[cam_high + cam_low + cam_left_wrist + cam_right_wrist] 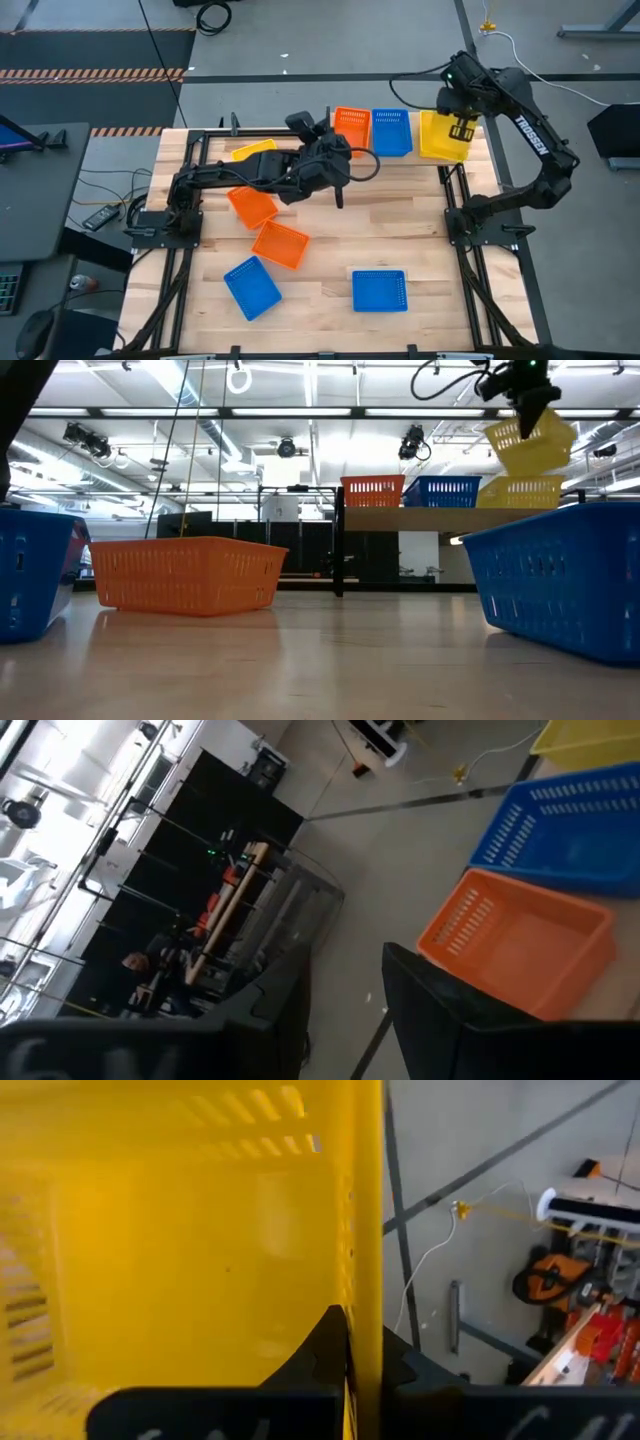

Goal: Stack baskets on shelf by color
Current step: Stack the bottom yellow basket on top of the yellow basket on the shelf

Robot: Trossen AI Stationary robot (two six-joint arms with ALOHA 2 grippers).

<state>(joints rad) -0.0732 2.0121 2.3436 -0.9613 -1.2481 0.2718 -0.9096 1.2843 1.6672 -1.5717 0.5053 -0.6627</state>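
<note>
On the shelf (pixel 400 518) at the table's far side stand an orange basket (pixel 350 128), a blue basket (pixel 391 132) and a yellow basket (pixel 522 492). My right gripper (pixel 462 128) is shut on a second yellow basket (pixel 530 445), tilted just above the yellow one on the shelf. My left gripper (pixel 350 1020) hovers open and empty above the table's middle, pointing toward the shelf. On the tabletop lie another yellow basket (pixel 255 152), two orange baskets (pixel 252 205) (pixel 280 243) and two blue baskets (pixel 252 285) (pixel 380 290). My right gripper pinches the held basket's wall (pixel 365 1280) on the far side, one finger inside the basket and one outside. The fingers come from above, slanting down. The basket hangs tilted below them, over the yellow basket on the shelf; whether the two touch I cannot tell.
Black frame rails (pixel 190 170) run along the table's left and right sides near the arm bases. The loose baskets fill the table's left and near parts. Bare wood (pixel 400 215) lies between the shelf and the near blue basket.
</note>
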